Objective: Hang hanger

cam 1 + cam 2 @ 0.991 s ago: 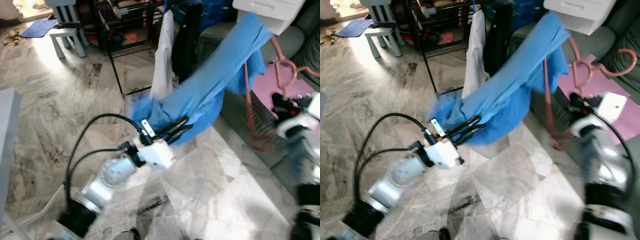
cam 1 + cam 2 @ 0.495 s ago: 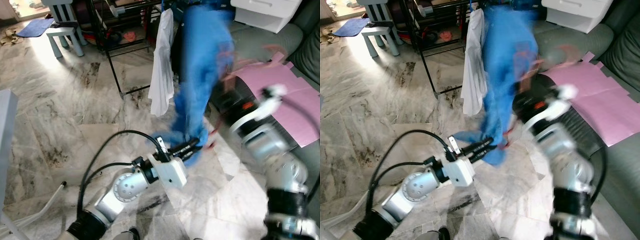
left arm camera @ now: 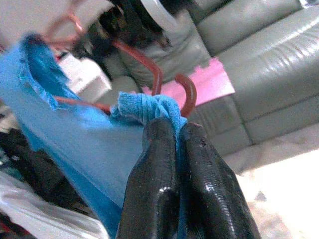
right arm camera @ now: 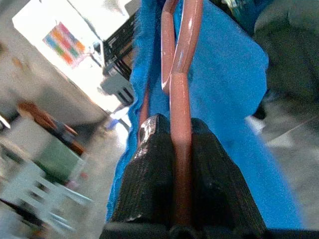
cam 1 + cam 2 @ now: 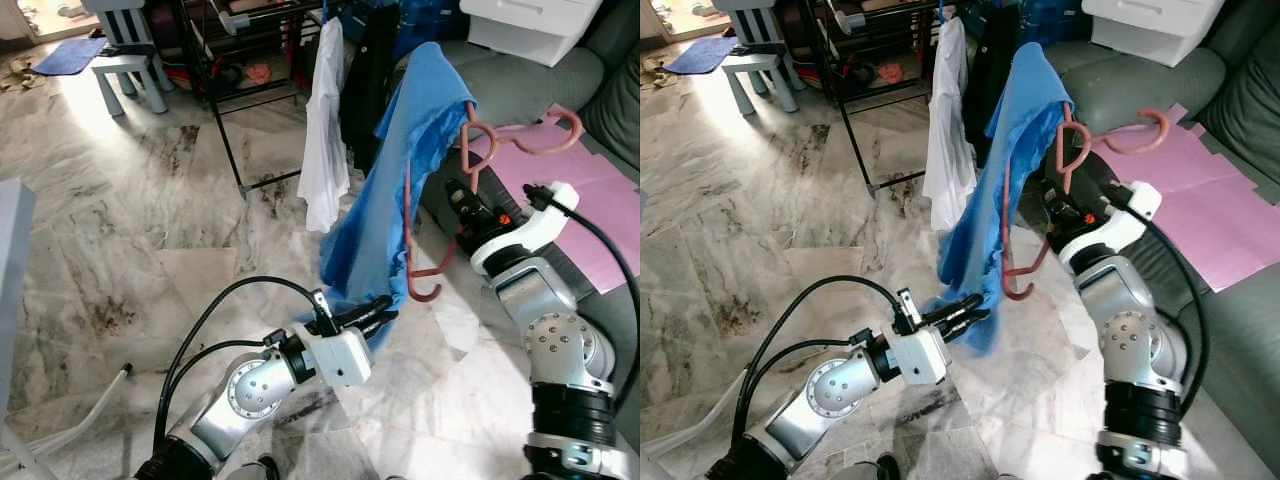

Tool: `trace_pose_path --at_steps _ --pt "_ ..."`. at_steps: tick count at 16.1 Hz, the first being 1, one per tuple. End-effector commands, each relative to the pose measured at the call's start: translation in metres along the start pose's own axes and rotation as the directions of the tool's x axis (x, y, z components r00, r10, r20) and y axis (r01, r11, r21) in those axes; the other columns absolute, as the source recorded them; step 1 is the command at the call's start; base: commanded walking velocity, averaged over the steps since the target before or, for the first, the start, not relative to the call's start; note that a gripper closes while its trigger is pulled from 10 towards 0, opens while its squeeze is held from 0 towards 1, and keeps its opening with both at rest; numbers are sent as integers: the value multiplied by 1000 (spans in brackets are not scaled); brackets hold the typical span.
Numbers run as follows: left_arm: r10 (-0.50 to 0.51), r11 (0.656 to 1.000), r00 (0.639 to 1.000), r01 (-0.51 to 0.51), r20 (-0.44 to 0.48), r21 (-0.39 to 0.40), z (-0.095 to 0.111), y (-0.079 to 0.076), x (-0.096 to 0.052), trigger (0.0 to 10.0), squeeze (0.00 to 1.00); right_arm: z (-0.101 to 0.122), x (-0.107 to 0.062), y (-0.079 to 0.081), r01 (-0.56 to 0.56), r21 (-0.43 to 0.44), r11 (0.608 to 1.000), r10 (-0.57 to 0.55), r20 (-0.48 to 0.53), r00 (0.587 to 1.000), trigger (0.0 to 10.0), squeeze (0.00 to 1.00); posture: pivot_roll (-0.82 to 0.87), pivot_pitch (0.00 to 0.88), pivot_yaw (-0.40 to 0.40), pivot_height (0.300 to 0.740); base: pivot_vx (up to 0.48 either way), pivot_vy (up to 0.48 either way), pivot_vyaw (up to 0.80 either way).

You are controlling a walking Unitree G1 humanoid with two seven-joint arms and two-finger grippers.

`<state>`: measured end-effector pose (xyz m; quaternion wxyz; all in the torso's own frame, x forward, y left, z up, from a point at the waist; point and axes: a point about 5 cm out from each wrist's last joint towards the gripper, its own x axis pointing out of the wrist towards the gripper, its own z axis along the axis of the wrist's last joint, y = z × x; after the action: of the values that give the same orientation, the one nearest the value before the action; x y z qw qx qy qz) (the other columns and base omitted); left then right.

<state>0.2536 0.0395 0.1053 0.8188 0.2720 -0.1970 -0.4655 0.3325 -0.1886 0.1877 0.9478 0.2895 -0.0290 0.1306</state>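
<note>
A salmon-pink hanger (image 5: 470,130) is held up in front of the sofa, and my right gripper (image 5: 463,197) is shut on its stem. A blue garment (image 5: 395,180) drapes over one shoulder of the hanger and slopes down to the floor. My left gripper (image 5: 383,314) is low over the marble and shut on the garment's bottom end. In the left wrist view both fingers (image 3: 157,179) pinch a bunched fold of blue garment (image 3: 147,107). In the right wrist view the hanger (image 4: 180,99) runs between the closed fingers (image 4: 149,169). Behind stands a black clothes rack (image 5: 225,95).
On the rack hang a white shirt (image 5: 325,125) and a dark garment (image 5: 368,75). To the right is a grey sofa (image 5: 520,85) carrying a pink mat (image 5: 600,195) and a white drawer unit (image 5: 525,25). A small stool (image 5: 125,60) stands far left.
The hanger and garment were a swinging blur half a second ago. Now the right gripper holds the hanger steady and farther left. The left gripper has kept its hold on the garment's end.
</note>
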Motion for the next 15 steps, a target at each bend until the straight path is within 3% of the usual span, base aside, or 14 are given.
trace_pose_path --at_steps 1,4,7,8,9,12,15 --pt "-67 997 996 64 -59 -52 -11 -9 -4 10000 0 3 1 7 -51 -106 993 52 11 999 10000 0 -94 142 10 740 0 0 0" --pt "-156 984 978 142 -140 -110 -28 -27 -8 10000 0 -6 -1 10 -57 -240 969 53 -22 998 10000 0 -98 141 11 740 0 0 0" --pt "-125 985 979 102 -161 -142 -31 -29 -4 10000 0 -22 -6 19 -91 -346 934 85 -33 996 10000 0 -106 142 9 740 0 0 0" --pt "-119 981 977 89 -179 -171 -33 -29 -2 10000 55 -35 -11 23 -134 -380 915 112 -79 991 10000 0 -107 140 9 740 0 0 0" --pt "-116 979 977 82 -179 -186 -33 -28 -2 10000 1000 -38 -12 24 -135 -396 908 114 -76 991 10000 0 -107 140 9 740 0 0 0" --pt "-164 964 975 127 -148 -233 -31 -33 1 10000 1000 -50 -17 27 -161 -518 840 149 -65 987 10000 0 -107 140 8 740 0 0 0" --pt "-174 958 974 134 -145 -253 -31 -34 0 10000 1000 -58 -19 28 -175 -535 826 159 -78 984 10000 0 -98 143 11 740 0 0 0"
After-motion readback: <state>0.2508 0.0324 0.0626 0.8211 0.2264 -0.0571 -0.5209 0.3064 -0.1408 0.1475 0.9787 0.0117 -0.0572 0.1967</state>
